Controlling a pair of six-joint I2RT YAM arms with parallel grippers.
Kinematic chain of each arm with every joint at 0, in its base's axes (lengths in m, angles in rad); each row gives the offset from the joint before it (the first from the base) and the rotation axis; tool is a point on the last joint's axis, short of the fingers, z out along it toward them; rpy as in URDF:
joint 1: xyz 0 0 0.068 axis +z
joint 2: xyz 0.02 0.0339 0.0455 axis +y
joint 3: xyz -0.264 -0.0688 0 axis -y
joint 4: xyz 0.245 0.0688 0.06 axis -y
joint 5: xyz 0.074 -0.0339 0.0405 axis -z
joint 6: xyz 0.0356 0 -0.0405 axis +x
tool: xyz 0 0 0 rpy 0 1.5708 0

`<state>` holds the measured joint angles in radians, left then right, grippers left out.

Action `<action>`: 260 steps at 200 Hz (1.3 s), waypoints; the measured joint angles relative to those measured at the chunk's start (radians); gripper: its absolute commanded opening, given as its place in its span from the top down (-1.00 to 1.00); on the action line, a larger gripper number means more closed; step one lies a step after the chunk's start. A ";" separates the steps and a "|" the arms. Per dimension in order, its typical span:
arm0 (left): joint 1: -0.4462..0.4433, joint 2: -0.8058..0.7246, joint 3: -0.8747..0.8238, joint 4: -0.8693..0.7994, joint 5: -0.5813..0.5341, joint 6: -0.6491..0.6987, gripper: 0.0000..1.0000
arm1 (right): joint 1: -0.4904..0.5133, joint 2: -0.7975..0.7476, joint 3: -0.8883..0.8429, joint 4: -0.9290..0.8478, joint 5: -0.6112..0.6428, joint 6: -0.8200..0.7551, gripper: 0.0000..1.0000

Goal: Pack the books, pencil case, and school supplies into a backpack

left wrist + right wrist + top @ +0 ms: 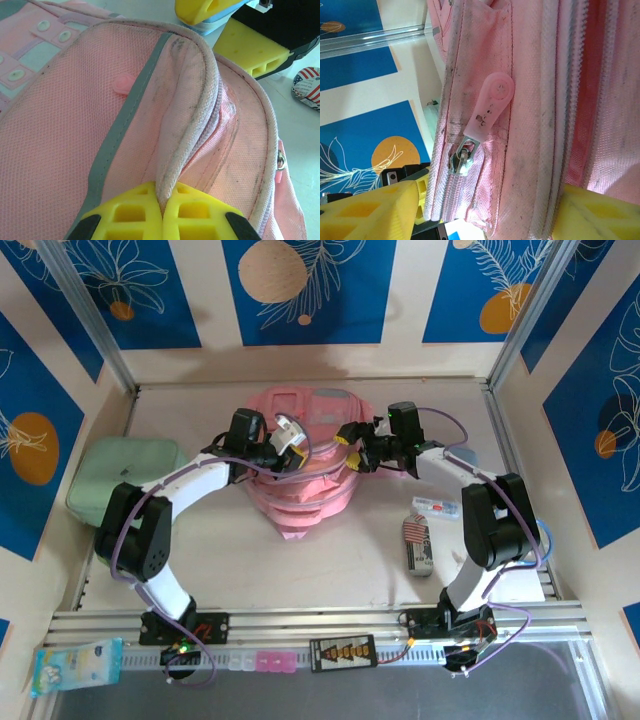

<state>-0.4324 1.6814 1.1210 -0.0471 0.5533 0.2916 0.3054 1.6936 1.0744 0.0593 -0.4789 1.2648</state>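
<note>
Backpack [300, 485] lies flat in the middle of the table [250, 560], and both arms reach in over its far half, one from each side. The left claw [162, 220] is shut tight on a piped seam of the backpack's flap, and the cloth rises from between its yellow pads [125, 215] in a pinched ridge. I take that as an anchor, holding the soft bag steady with its edge lifted so the other arm has something to pull against. The right claw [485, 215] stands open, a yellow finger [370, 210] on either side of the backpack's zippered edge, clamped on nothing that I can see. The pink rubber zipper pull [491, 100] hangs just ahead of it, so my guess is that it is lining up to take the pull and run the zip. How far any compartment is open I cannot tell. To the right of the backpack, near but apart from it, lie small supplies: a flag-print pack [415, 531], a grey-white oblong [421, 558] against its near side and a white card [437, 507] on its far side. With those out on the table, packing looks barely begun. A mint-green case [120, 475] lies well off to the backpack's left. The pull is small, easy for a claw to miss.
</note>
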 measured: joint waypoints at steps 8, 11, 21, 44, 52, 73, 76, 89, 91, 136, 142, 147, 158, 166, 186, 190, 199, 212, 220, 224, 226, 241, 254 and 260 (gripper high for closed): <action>0.000 0.000 0.000 -0.002 0.000 0.003 0.98 | 0.002 0.000 0.000 0.000 -0.001 0.003 -0.36; 0.000 0.000 0.000 -0.002 0.000 0.003 0.98 | 0.003 0.000 0.000 0.000 -0.002 0.005 -0.36; 0.000 0.000 0.000 -0.003 0.000 0.003 0.94 | 0.009 0.006 0.005 -0.001 -0.008 0.010 -0.35; 0.000 0.000 0.000 -0.005 -0.002 0.003 0.68 | 0.032 0.048 0.039 -0.002 -0.024 0.027 -0.21; 0.000 -0.003 0.000 -0.005 -0.005 -0.001 0.55 | 0.041 0.063 0.046 0.000 -0.027 0.029 0.00; -0.002 -0.026 0.000 -0.018 -0.039 -0.046 0.06 | 0.056 0.090 0.050 -0.001 -0.034 0.046 0.34; -0.002 -0.031 -0.001 -0.022 -0.051 -0.065 0.02 | 0.057 0.091 0.050 -0.002 -0.034 0.055 0.36; -0.002 -0.061 -0.002 -0.029 -0.106 -0.129 -0.20 | 0.062 0.093 0.050 -0.003 -0.034 0.055 0.45; -0.002 -0.066 -0.002 -0.031 -0.112 -0.132 -0.22 | 0.062 0.093 0.051 -0.003 -0.034 0.053 0.46; -0.019 -0.176 -0.003 -0.168 -0.219 -0.421 -0.32 | 0.068 0.092 0.051 -0.004 -0.026 0.042 0.55; -0.033 -0.186 -0.010 -0.179 -0.232 -0.458 -0.32 | 0.070 0.091 0.051 -0.005 -0.023 0.037 0.56; -0.049 -0.196 -0.018 -0.184 -0.243 -0.486 -0.33 | 0.072 0.090 0.051 -0.006 -0.019 0.034 0.56; -0.090 -0.216 -0.040 -0.199 -0.269 -0.545 -0.34 | 0.075 0.090 0.052 -0.008 -0.016 0.026 0.56; -0.127 -0.228 -0.054 -0.209 -0.286 -0.586 -0.33 | 0.078 0.090 0.052 -0.008 -0.013 0.023 0.57; -0.209 -0.227 -0.061 -0.235 -0.314 -0.689 -0.25 | 0.084 0.089 0.053 -0.013 -0.003 0.017 0.56; -0.223 -0.225 -0.059 -0.243 -0.322 -0.706 -0.24 | 0.084 0.089 0.054 -0.015 -0.001 0.015 0.56; -0.251 -0.214 -0.051 -0.259 -0.341 -0.740 -0.17 | 0.085 0.088 0.054 -0.018 0.002 0.011 0.56; -0.287 -0.192 -0.036 -0.271 -0.377 -0.780 -0.08 | 0.085 0.085 0.054 -0.022 0.006 0.007 0.56; -0.304 -0.177 -0.025 -0.277 -0.404 -0.805 -0.02 | 0.086 0.083 0.054 -0.023 0.008 0.004 0.56; -0.309 -0.171 -0.020 -0.277 -0.414 -0.808 0.00 | 0.086 0.083 0.055 -0.023 0.008 0.003 0.56; -0.312 -0.168 -0.018 -0.277 -0.419 -0.814 0.01 | 0.086 0.083 0.055 -0.023 0.008 0.003 0.56; -0.332 -0.141 0.000 -0.275 -0.456 -0.842 0.06 | 0.087 0.083 0.056 -0.023 0.008 0.000 0.56; -0.346 -0.119 0.014 -0.276 -0.487 -0.855 0.10 | 0.087 0.083 0.056 -0.023 0.008 0.000 0.57; -0.350 -0.109 0.023 -0.278 -0.505 -0.860 0.12 | 0.087 0.083 0.056 -0.023 0.008 0.000 0.56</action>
<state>-0.7826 1.5726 1.1439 -0.3248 0.0486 -0.5686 0.3927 1.7763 1.1305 0.0364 -0.4706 1.2644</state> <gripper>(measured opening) 0.458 0.222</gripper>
